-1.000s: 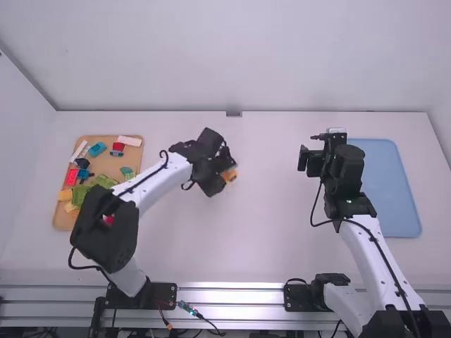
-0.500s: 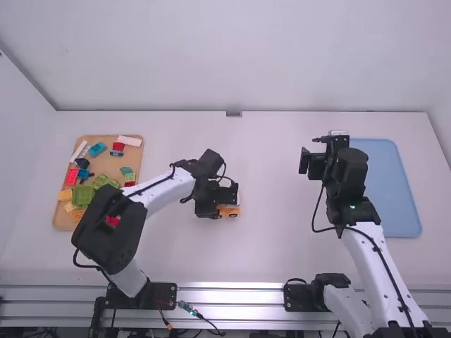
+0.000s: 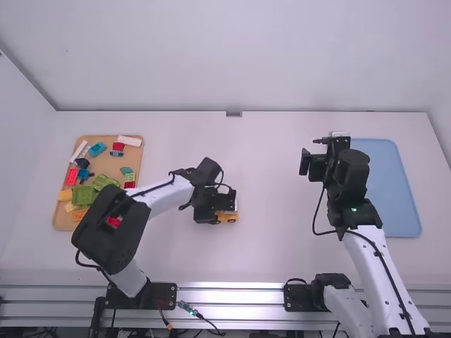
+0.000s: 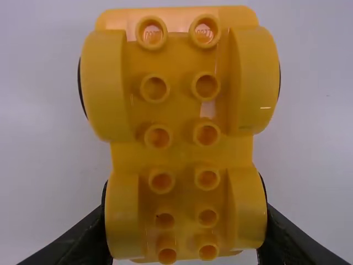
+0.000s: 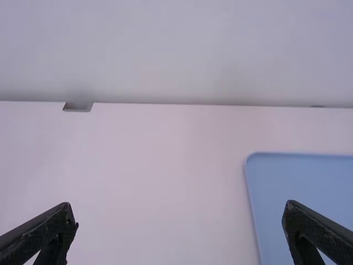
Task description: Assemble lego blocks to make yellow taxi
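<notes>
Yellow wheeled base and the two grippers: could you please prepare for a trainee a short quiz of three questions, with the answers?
1. True or false: the right gripper is open.
2. Which gripper holds the yellow wheeled base? A) left B) right C) neither
3. Fill in: the base's studs form ___ lengthwise rows.

Key: 1 true; 2 A, the left gripper; 3 two.

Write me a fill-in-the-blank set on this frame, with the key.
The left gripper holds the yellow wheeled base, whose round studs run in ____ lengthwise rows.
The right gripper is ____, its fingers wide apart.
Loose blocks lie on the brown tray at the high view's ____ side.
The right-hand tray is ____.

two; open; left; blue
</notes>
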`<state>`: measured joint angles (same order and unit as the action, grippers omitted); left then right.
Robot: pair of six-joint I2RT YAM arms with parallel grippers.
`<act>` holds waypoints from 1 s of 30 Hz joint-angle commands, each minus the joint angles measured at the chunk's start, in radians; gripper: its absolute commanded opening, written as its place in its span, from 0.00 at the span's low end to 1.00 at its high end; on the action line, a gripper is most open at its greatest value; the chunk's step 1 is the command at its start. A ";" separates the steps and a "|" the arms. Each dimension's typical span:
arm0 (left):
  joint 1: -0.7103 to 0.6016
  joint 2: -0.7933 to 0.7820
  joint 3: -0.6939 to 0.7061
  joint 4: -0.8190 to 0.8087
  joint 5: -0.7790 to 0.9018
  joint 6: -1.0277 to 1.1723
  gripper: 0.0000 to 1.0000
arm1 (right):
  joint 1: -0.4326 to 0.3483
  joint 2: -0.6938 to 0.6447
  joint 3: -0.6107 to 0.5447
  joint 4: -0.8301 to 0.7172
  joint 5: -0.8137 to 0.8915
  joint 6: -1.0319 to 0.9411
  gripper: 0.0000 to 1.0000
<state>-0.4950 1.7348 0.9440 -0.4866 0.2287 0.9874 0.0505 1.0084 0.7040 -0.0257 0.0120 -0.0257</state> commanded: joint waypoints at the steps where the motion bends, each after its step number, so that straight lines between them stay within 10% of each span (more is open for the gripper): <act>1: -0.003 -0.019 -0.015 -0.002 0.016 -0.014 0.07 | 0.003 -0.012 0.030 -0.002 0.003 0.003 0.99; 20: -0.001 -0.019 -0.060 0.057 0.014 -0.035 0.21 | 0.003 -0.012 0.030 -0.005 0.002 0.003 0.99; 30: 0.002 -0.019 -0.060 0.082 0.013 -0.033 0.66 | 0.003 -0.012 0.030 -0.006 0.003 0.003 0.99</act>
<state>-0.4938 1.7351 0.8909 -0.4030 0.2348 0.9600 0.0505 1.0084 0.7040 -0.0288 0.0124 -0.0269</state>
